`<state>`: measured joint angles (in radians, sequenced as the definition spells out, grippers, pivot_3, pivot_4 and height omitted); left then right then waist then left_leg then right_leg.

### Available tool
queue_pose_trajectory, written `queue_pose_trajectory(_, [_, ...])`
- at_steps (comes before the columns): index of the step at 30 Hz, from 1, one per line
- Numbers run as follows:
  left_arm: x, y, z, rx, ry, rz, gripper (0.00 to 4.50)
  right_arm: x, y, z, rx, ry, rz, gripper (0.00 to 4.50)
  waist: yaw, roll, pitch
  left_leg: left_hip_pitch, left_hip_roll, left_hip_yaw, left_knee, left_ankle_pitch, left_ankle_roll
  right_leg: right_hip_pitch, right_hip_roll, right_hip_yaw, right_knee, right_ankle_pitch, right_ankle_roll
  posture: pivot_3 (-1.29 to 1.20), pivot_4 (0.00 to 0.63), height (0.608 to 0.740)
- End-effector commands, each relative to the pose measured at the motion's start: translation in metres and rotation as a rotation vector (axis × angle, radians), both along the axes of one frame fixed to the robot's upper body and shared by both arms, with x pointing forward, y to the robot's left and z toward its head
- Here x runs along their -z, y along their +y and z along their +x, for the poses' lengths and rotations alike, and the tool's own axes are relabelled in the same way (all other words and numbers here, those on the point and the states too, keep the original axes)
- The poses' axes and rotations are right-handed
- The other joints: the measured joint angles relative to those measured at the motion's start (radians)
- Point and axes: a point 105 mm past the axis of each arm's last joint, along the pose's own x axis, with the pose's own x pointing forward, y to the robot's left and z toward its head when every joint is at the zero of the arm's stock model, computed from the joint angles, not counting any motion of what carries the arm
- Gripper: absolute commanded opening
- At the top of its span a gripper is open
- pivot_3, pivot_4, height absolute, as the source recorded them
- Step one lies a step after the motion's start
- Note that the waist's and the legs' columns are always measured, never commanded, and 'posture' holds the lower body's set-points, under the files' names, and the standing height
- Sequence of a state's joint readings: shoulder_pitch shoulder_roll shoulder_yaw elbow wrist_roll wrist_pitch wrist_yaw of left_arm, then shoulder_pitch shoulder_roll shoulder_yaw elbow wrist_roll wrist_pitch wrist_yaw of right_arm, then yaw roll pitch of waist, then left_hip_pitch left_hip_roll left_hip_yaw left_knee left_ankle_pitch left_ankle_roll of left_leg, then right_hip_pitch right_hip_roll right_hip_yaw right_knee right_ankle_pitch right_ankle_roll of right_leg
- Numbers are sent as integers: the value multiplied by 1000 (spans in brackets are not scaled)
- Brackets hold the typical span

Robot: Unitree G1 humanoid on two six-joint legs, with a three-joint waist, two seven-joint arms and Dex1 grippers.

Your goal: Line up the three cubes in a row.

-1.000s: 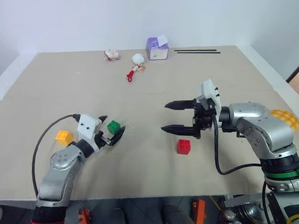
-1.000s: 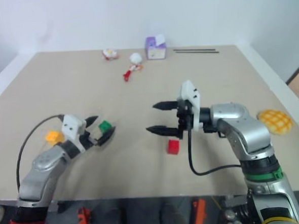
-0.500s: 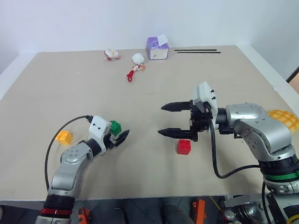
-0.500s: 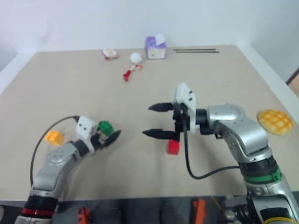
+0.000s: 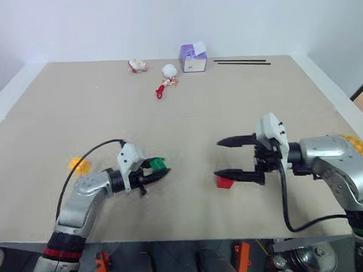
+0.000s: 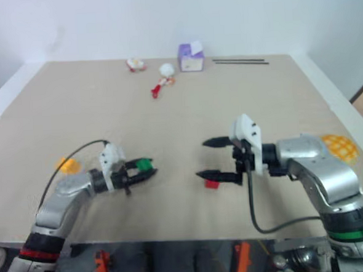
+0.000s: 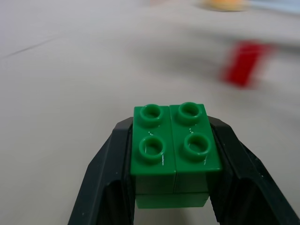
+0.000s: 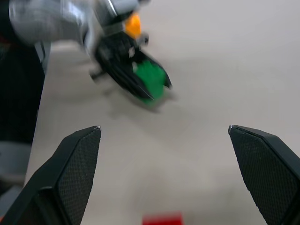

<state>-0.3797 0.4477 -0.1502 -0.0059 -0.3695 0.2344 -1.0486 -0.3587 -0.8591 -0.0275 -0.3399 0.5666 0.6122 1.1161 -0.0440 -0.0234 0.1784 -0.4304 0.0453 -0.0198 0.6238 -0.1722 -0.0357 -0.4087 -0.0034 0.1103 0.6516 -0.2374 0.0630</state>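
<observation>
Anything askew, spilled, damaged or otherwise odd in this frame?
Nothing stands out. The left gripper is shut squarely on the green cube, studs up. The red cube and yellow-orange cube sit flat on the table, undamaged.

- Your right gripper (image 8: 164,136) is holding its two black fingers (image 8: 70,164) wide apart, with nothing between them.
- Your left gripper (image 8: 136,79) is pinching the green cube (image 8: 151,79) between its black fingers, across the tan table (image 8: 215,61).
- The yellow-orange cube (image 8: 133,25) is peeking out just behind that gripper.
- The red cube (image 8: 161,219) is sitting on the table between your right fingers, with just its top edge showing.
</observation>
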Motion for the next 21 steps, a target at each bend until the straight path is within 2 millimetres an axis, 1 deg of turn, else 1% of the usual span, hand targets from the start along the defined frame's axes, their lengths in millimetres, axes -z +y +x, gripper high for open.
queue_pose_trajectory(1, [-10,-21,-2,151,-65,16,1355,-14,-2,-10,-17,-59,-12,4500,-1,0,0,0,0,0,0,0,0,0,0,0,0,0,0,0,150,740])
queue_pose_trajectory(4, [-5,-32,-2,232,-70,53,1355,-14,-4,-14,-3,-55,-14,4500,-6,0,0,1,0,0,1,0,0,0,1,0,0,1,0,0,150,740])
queue_pose_trajectory(9, [-3,-51,0,323,-82,83,1355,-14,-9,-17,38,-69,-25,4500,-3,0,0,0,1,-1,0,0,0,0,2,0,0,1,0,0,150,740])
queue_pose_trajectory(11, [-2,-52,3,317,-85,88,1355,-15,-10,-19,59,-79,-27,4500,-1,0,0,0,0,-1,1,0,0,0,2,0,0,1,0,0,150,740])
queue_pose_trajectory(14, [0,-48,4,304,-74,87,1355,-16,-12,-22,72,-81,-22,4500,-2,0,0,-1,0,-1,1,0,0,0,1,1,0,0,1,0,150,740])
queue_pose_trajectory(16, [8,-46,2,305,-64,105,1355,-15,-12,-24,74,-75,-21,4500,-4,0,0,-1,0,-1,1,0,0,0,1,1,0,0,1,0,150,740])
queue_pose_trajectory(21, [17,-52,-2,298,-60,117,1355,-12,-12,-23,77,-65,-24,4500,-3,0,0,0,0,-1,0,0,0,0,2,1,0,0,1,0,150,740])
